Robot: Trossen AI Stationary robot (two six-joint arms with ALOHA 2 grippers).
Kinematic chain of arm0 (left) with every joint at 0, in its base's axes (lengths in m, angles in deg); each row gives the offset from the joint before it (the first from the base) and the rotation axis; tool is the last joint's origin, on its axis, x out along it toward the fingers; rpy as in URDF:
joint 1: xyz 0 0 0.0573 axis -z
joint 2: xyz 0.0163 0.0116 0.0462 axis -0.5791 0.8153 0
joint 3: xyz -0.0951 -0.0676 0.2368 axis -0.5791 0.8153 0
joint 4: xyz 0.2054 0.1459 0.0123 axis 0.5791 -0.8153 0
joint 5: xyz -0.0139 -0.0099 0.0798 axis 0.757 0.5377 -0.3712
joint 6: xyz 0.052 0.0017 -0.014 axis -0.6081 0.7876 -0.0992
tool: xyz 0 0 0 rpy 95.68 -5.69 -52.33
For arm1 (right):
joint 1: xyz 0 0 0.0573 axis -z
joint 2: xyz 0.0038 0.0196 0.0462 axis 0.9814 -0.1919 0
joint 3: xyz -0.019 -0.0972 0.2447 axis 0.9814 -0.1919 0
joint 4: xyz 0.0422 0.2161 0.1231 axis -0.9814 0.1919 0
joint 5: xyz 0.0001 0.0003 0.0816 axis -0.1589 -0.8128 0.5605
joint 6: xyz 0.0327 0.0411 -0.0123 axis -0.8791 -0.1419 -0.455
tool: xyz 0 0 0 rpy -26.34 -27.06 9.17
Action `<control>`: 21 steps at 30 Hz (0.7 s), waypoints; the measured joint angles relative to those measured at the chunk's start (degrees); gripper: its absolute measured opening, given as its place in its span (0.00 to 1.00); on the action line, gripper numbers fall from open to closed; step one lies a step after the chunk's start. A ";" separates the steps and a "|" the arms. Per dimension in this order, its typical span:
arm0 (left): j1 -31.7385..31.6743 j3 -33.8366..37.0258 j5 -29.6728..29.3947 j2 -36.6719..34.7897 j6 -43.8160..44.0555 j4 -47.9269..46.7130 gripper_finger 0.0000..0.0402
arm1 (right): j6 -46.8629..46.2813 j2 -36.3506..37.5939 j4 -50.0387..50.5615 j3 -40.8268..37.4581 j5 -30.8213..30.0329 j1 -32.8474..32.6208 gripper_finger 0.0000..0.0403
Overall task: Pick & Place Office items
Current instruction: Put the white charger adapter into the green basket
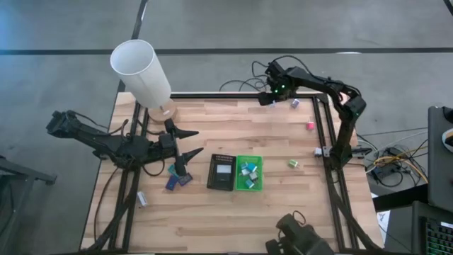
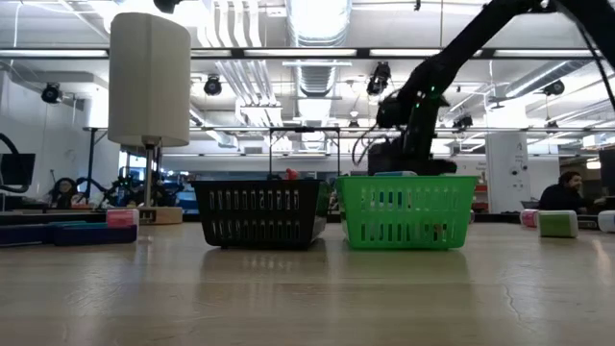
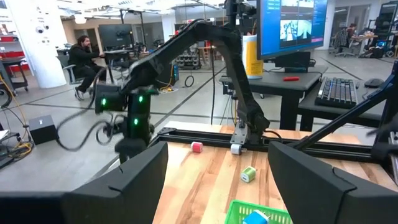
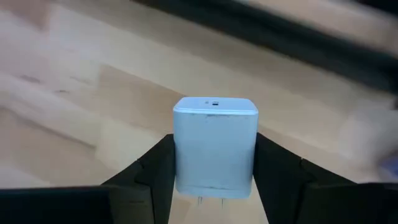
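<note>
My right gripper is near the table's far edge and is shut on a white block with two metal prongs. My left gripper is open over the table's left part, left of the black tray; nothing lies between its fingers. The green tray holds several small blocks. Loose on the wood lie a purple block, a pink block, a green block, a white block and dark-blue rectangles. My right gripper pinches the white block between its two fingers, one on each side face. The block's broad face looks toward the wrist camera and its prongs point back toward the wrist. Whether it is clear of the table I cannot tell.
A tall white lampshade stands at the table's far left corner. Black frame rails run along the table's sides. Another small white block lies near the left rail. In the low view the two trays stand side by side.
</note>
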 joint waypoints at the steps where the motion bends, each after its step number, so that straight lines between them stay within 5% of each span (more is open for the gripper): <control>1: 0.00 0.00 0.00 0.00 0.00 -0.07 0.71 | 0.61 1.38 0.09 0.00 -0.01 0.00 0.41; 11: -0.02 0.00 0.00 0.00 -0.20 -0.16 0.71 | 7.68 17.42 0.16 -1.58 -2.26 -5.04 0.41; 21: -0.08 0.00 0.00 0.02 -0.20 -0.16 0.71 | 9.87 31.66 -1.57 -8.05 -13.34 -22.46 0.41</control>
